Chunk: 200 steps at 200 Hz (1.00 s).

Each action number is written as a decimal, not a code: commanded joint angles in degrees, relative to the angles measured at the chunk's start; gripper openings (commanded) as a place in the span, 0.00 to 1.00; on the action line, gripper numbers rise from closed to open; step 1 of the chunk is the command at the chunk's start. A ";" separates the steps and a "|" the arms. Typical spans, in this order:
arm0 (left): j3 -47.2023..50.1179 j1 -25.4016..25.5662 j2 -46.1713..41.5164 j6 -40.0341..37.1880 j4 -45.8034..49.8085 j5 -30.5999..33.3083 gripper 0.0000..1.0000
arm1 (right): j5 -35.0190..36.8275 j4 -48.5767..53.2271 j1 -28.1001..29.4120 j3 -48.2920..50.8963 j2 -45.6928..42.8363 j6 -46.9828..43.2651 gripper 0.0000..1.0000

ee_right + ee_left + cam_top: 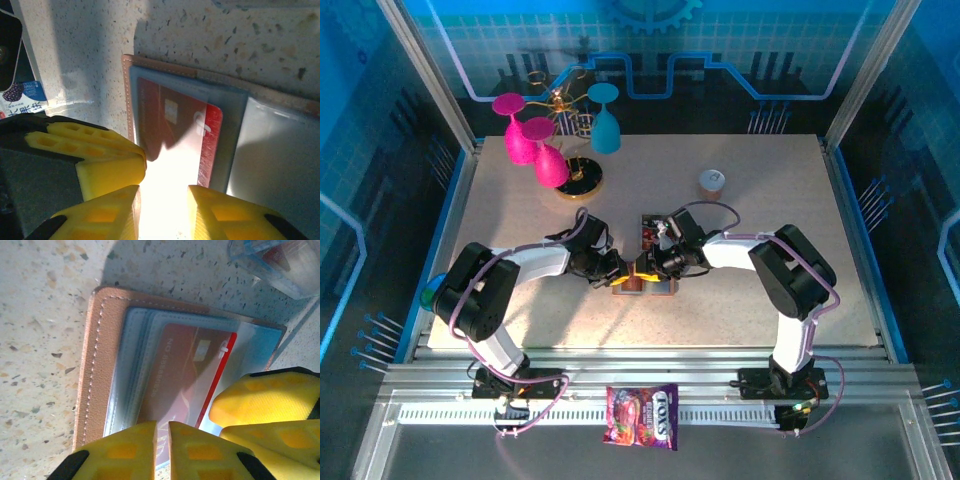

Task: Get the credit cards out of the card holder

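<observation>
- While your left gripper (pixel 162 434) sits on the near edge of the card holder (pixel 97 355) with its fingers drawn almost together, only a thin slit between them, its wrist view does not tell you whether it pinches the leather or merely presses it onto the table (pixel 40 315).
- Your right gripper (pixel 164 200) is spread, one finger on either side of the near end of the red credit card (pixel 170 117). Glare washes out the contact there, so treat the card as not yet clamped.
- The card holder lies opened flat at mid-table between the two arms. The card sits mostly inside a grey-blue clear pocket.
- First risk: if the right fingers close on pocket film as well as card, the pull would likely drag the whole holder. A light left hold would then let it slide.
- Second risk: the two sets of yellow fingers are just beside each other, perhaps touching. Closing or pulling askew could knock them together and shift the holder.
- Third risk: a pull out of line with the pocket could jam the card against the stitched brown edge or bend it.
- Fourth risk: a clear plastic box lies on the table near the holder, and a card drawn out fast could land on it.
</observation>
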<state>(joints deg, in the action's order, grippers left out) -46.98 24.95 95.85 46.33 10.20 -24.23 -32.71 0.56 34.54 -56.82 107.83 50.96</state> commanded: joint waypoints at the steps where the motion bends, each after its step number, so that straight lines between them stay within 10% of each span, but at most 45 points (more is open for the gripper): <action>1: 0.31 -0.38 0.65 -1.59 1.67 0.32 0.15 | 0.28 1.72 0.58 -1.36 1.59 -1.23 0.33; 200: -2.39 -0.52 -1.38 -3.25 5.34 3.13 0.14 | 1.55 4.52 -1.40 -0.10 -4.53 -2.47 0.35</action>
<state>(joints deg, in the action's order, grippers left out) -47.37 24.84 95.83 45.30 12.29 -22.76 -29.23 7.01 34.20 -58.50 104.60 47.20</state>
